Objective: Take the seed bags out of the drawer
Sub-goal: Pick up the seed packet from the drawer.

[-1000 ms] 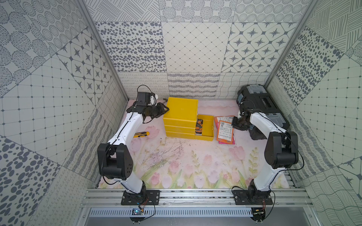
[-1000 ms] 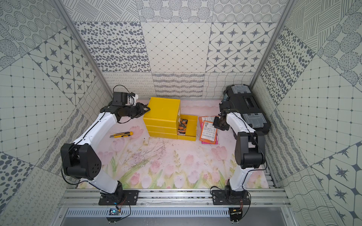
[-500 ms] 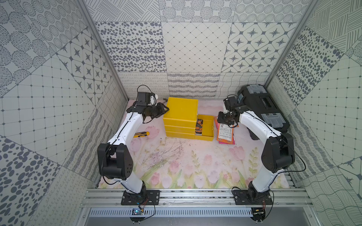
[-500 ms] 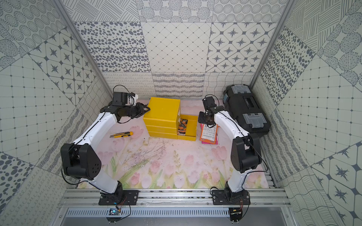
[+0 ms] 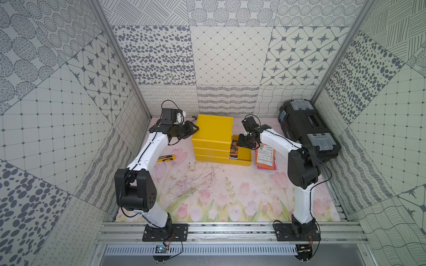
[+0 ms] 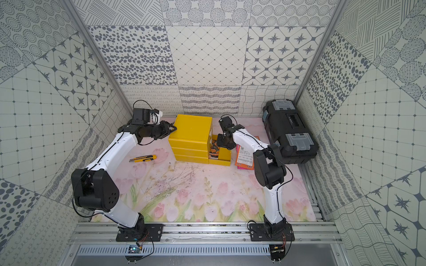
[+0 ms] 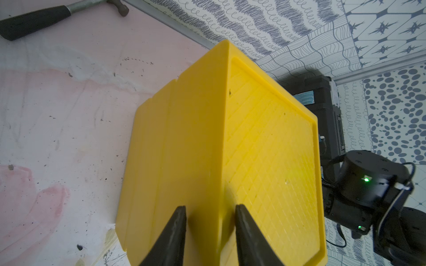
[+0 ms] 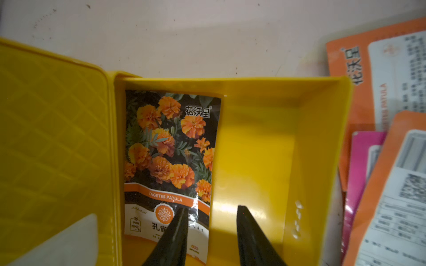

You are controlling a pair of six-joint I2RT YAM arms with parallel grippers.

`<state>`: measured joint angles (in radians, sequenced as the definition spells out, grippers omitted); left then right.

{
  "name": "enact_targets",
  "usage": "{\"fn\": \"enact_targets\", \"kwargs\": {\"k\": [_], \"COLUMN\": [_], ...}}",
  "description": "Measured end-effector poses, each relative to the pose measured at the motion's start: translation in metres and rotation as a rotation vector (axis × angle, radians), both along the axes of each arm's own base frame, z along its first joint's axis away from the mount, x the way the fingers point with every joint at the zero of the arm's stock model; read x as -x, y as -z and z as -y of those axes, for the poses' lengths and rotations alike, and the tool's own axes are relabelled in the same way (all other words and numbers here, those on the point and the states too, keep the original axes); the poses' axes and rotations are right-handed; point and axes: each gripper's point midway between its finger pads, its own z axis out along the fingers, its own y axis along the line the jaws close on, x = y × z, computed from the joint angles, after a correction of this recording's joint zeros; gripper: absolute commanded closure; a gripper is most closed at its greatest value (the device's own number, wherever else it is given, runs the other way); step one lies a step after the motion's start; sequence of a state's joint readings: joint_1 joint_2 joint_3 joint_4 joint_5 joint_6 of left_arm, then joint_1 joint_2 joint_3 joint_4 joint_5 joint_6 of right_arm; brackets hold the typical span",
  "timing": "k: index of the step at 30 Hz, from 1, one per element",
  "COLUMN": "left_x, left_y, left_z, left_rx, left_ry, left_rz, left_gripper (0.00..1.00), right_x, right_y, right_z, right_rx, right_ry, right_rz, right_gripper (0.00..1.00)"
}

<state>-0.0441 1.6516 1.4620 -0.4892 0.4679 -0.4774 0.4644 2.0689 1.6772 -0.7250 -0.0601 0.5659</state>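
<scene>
Floral mat [image 5: 207, 195], right gripper [image 8: 211, 221] parted, empty over drawer [image 8: 322, 161], left gripper [image 7: 209, 216] pinching cabinet [image 7: 196, 138] edge.

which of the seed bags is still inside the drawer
The marigold-photo seed bag, lying picture-side up in the open drawer. The other seed bags lie label-side up on the mat beside it.

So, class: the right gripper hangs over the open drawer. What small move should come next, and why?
Probably lower the right gripper onto the marigold seed packet and close: its jaws are open and empty, and that packet still lies flat in the drawer.
</scene>
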Motion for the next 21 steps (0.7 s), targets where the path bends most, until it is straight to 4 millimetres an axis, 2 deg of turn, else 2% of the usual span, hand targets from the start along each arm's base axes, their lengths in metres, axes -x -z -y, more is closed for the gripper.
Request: {"fn": "enact_targets", "kwargs": {"k": [4, 13, 21], "left_x": [0.000, 0.000, 0.000], "left_y": [0.000, 0.000, 0.000], "left_z": [0.000, 0.000, 0.000], "left_rx": [0.001, 0.001, 0.001], "left_ry": [-0.001, -0.001, -0.001], "left_rz": [-0.001, -0.001, -0.001], "left_gripper": [0.62, 0.62, 0.62], "right_x": [-0.008, -0.019, -0.019], "right_y": [0.010, 0.027, 0.049], "right_z": [-0.009, -0.014, -0.015], "right_rx": [-0.004, -0.001, 0.010], "right_ry": [0.001, 0.018, 0.021], "right_rz": [-0.010, -0.024, -0.058], "right_gripper": [0.60, 0.62, 0.68]}}
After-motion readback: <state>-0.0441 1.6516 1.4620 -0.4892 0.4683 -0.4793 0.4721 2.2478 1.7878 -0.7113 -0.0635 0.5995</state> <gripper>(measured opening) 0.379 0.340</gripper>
